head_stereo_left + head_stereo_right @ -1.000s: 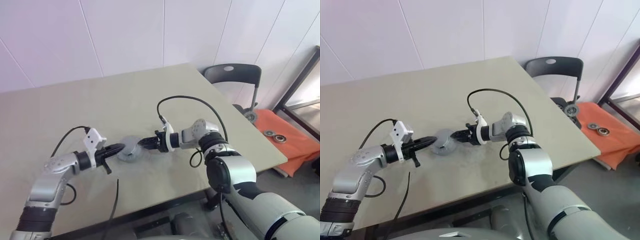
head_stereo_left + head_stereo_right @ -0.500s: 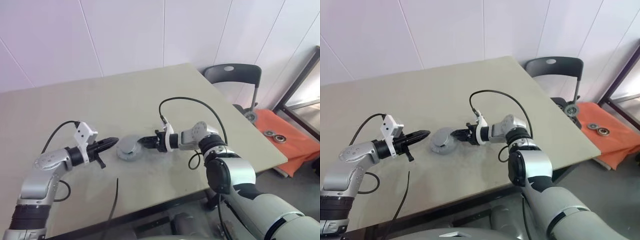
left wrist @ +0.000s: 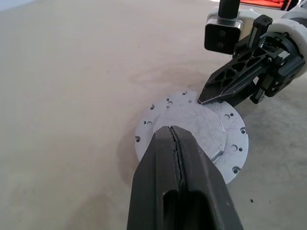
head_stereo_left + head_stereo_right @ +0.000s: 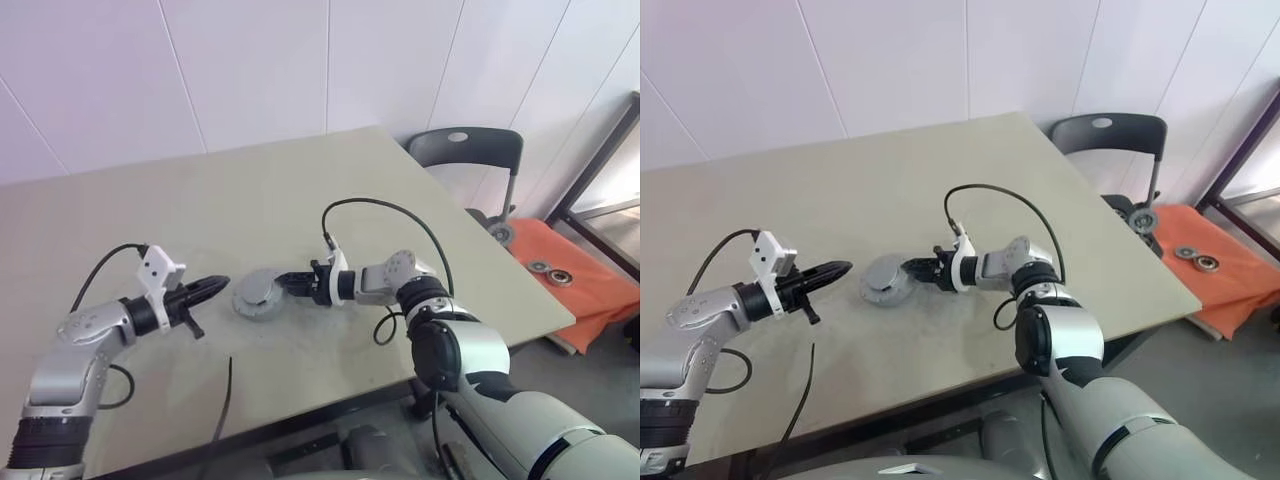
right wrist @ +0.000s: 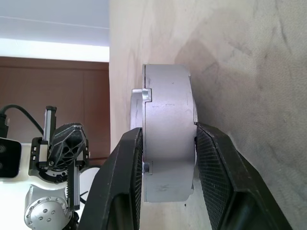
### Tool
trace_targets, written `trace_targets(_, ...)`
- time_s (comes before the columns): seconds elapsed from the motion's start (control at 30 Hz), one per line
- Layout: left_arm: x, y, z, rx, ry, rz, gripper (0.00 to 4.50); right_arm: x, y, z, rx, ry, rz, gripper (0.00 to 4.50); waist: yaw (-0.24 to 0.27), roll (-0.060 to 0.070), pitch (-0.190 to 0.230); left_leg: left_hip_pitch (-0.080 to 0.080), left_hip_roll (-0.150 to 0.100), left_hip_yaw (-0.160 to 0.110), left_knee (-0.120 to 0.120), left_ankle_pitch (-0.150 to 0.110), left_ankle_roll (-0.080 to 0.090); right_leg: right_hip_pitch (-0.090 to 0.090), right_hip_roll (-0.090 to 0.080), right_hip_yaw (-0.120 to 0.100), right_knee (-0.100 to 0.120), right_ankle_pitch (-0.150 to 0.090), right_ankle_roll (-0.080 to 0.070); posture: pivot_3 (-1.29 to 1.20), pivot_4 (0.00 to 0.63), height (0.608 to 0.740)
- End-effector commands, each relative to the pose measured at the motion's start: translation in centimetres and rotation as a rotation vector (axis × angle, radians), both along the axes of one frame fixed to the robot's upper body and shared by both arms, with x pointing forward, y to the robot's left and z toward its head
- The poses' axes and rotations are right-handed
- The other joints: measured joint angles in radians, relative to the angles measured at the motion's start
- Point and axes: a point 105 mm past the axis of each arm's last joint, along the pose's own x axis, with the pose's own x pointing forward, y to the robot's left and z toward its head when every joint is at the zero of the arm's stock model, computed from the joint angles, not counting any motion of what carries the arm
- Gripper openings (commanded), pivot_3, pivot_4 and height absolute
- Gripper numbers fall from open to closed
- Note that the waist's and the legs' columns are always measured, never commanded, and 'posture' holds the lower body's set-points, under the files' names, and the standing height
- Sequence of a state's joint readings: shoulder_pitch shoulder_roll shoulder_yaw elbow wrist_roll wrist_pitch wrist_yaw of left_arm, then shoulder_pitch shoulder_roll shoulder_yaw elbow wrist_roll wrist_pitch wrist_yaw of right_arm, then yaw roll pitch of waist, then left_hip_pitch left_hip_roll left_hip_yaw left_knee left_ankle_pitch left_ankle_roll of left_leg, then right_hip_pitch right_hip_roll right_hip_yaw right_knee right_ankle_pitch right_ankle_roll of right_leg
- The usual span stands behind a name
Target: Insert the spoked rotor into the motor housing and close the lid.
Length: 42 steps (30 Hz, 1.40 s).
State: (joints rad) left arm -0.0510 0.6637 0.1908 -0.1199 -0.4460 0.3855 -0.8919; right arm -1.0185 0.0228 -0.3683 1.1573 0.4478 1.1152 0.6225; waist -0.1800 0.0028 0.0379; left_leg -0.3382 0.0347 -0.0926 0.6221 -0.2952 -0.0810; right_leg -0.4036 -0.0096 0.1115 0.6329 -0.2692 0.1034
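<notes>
Your right pincer (image 4: 287, 284) clamps the rim of the lidded motor housing (image 4: 258, 297) sitting mid-tabletop (image 4: 300, 190), while your left pincer (image 4: 218, 286), fingers pressed together and empty, hovers just left of it.

Beige table (image 4: 250, 190), white panelled wall (image 4: 250, 70) (grey chair (image 4: 470, 150) beside).

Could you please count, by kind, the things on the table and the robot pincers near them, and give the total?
Motor housing with the lid on it: 1
Robot pincers: 2, the left pincer shut and apart from the housing, the right pincer shut on the housing's edge
Total: 3
</notes>
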Motion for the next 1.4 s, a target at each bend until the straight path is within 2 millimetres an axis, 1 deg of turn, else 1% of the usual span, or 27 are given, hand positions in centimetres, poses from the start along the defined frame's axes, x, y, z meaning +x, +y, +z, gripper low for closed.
trace_targets(0.03,0.1,0.0,1.2,0.011,-0.044,-0.006,0.0,-0.6,0.9,-0.4,-0.019,-0.013,0.04,1.29,0.0,0.0,0.0,0.0,0.0,0.0,0.0,0.0,0.0,0.0,0.0,0.0,0.0,0.0,0.0,0.0,0.0,0.74)
trace_targets(0.43,0.3,-0.1,1.1,0.011,-0.044,-0.007,0.0,-0.7,0.7,-0.3,-0.02,-0.019,0.054,1.28,0.0,0.0,0.0,0.0,0.0,0.0,0.0,0.0,0.0,0.0,0.0,0.0,0.0,0.0,0.0,0.0,0.0,0.74)
trace_targets(0.7,0.2,-0.2,0.9,0.008,-0.042,-0.005,0.0,-1.0,0.6,-0.3,0.003,0.036,0.047,1.28,0.0,0.0,0.0,0.0,0.0,0.0,0.0,0.0,0.0,0.0,0.0,0.0,0.0,0.002,-0.003,0.0,0.0,0.74)
trace_targets(0.8,0.1,-0.2,0.9,0.006,-0.041,-0.005,0.0,-0.7,0.5,-0.2,0.014,0.036,0.025,1.28,0.0,0.0,0.0,0.0,0.0,0.0,0.0,0.0,0.0,0.0,0.0,0.0,0.0,0.002,-0.004,0.0,0.0,0.74)
trace_targets(0.93,0.0,-0.2,0.8,0.007,-0.039,-0.003,0.0,-0.3,0.4,-0.6,-0.021,0.012,-0.005,1.28,0.0,0.0,0.0,0.0,0.0,0.0,0.0,0.0,0.0,0.0,0.0,0.0,0.0,0.002,-0.003,0.0,0.0,0.74)
trace_targets(1.07,-0.1,-0.1,0.7,0.009,-0.037,0.0,0.0,-0.4,0.6,-0.5,-0.023,-0.005,0.012,1.28,0.0,0.0,0.0,0.0,0.0,0.0,0.001,0.0,0.0,0.0,0.0,0.0,0.0,0.002,-0.003,0.0,0.0,0.74)
trace_targets(1.27,-0.1,-0.1,0.7,0.011,-0.035,0.0,0.0,0.1,0.6,-0.3,-0.018,-0.008,-0.022,1.28,0.0,0.0,0.0,0.0,0.0,0.0,0.001,0.0,0.0,0.001,0.0,0.0,0.001,0.002,-0.004,0.0,0.0,0.74)
trace_targets(1.4,-0.1,-0.2,0.6,0.012,-0.034,-0.001,0.0,-0.1,0.6,-0.6,-0.033,0.0,-0.018,1.28,0.0,0.0,0.0,0.0,0.0,0.0,0.001,0.0,0.0,0.001,0.0,0.0,0.001,0.002,-0.004,0.0,0.0,0.74)
